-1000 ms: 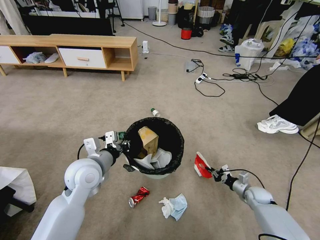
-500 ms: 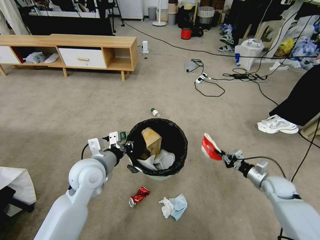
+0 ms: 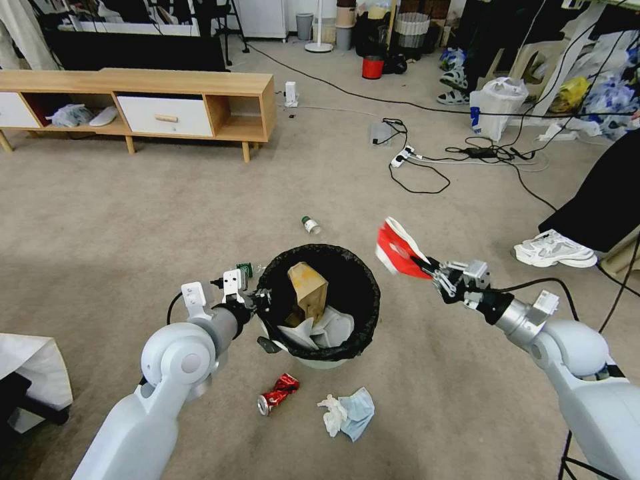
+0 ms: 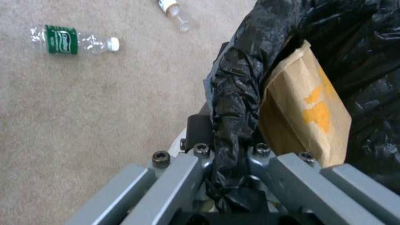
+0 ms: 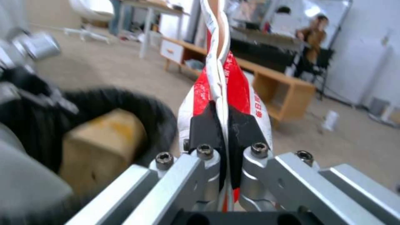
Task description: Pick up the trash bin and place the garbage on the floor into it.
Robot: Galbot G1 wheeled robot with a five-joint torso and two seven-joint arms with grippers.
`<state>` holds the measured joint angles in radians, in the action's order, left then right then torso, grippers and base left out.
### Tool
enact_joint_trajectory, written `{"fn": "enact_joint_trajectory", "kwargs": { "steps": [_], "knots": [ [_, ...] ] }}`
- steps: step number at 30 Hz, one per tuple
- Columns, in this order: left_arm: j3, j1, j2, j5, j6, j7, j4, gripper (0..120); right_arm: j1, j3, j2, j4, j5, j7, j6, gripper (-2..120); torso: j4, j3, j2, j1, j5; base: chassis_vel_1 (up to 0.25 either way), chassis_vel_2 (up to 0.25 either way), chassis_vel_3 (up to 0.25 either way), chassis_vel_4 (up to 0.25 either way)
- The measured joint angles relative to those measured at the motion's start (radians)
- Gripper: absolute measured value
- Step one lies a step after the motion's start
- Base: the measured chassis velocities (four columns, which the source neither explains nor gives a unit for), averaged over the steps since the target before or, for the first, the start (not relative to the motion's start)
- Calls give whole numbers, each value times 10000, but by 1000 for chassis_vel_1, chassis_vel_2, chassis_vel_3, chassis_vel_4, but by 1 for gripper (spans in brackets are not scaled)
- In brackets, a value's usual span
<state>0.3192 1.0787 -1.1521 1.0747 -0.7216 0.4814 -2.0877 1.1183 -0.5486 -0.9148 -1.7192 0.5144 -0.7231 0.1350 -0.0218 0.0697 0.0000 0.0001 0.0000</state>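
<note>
The trash bin [image 3: 369, 301], a white pail lined with a black bag, sits at the centre of the floor [image 3: 167, 220]. My left gripper [image 3: 259, 300] is shut on the near-left rim, pinching the bag [image 4: 227, 147]. A brown cardboard piece [image 3: 308, 287] and white paper lie inside. My right gripper [image 3: 437, 270] is shut on the red-white carton [image 3: 395, 250], held in the air just right of the rim [image 5: 237, 84]. On the carpet lie a crushed red can [image 3: 278, 393], a tissue with blue mask [image 3: 348, 413], a small bottle [image 3: 311, 225] and a green-labelled bottle [image 4: 71, 40].
A low wooden cabinet [image 3: 167, 107] stands at the back left. Black cables and a power strip [image 3: 413, 160] trail across the carpet behind the bin. A white sneaker [image 3: 553, 250] is at the right, and a white bag [image 3: 33, 367] at the near left.
My right gripper has raised the carton and carried it left, from low beside the bin up to the rim's right side. The bin and my left gripper have shifted slightly right.
</note>
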Motion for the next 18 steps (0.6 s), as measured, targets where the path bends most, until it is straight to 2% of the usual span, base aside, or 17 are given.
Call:
{"fn": "enact_joint_trajectory", "kwargs": {
  "steps": [3, 7, 18],
  "knots": [
    [-132, 171, 11, -66, -5, 5, -41, 3, 24, 130, 166, -1225, 294, -78, 22, 1, 1, 0, 0, 0, -2, 0, 0, 0, 0],
    [-298, 254, -65, -222, -10, -23, -5, 3, -8, 166, 474, -1792, 551, -99, 7, 1, -1, 0, 0, 0, 0, 0, 0, 0, 0],
    [-410, 227, -202, -338, -14, -43, 189, 3, -58, 125, 1013, -2401, 952, -136, -35, 1, 1, -1, 0, 0, -1, 0, 0, 0, 0]
  ]
}}
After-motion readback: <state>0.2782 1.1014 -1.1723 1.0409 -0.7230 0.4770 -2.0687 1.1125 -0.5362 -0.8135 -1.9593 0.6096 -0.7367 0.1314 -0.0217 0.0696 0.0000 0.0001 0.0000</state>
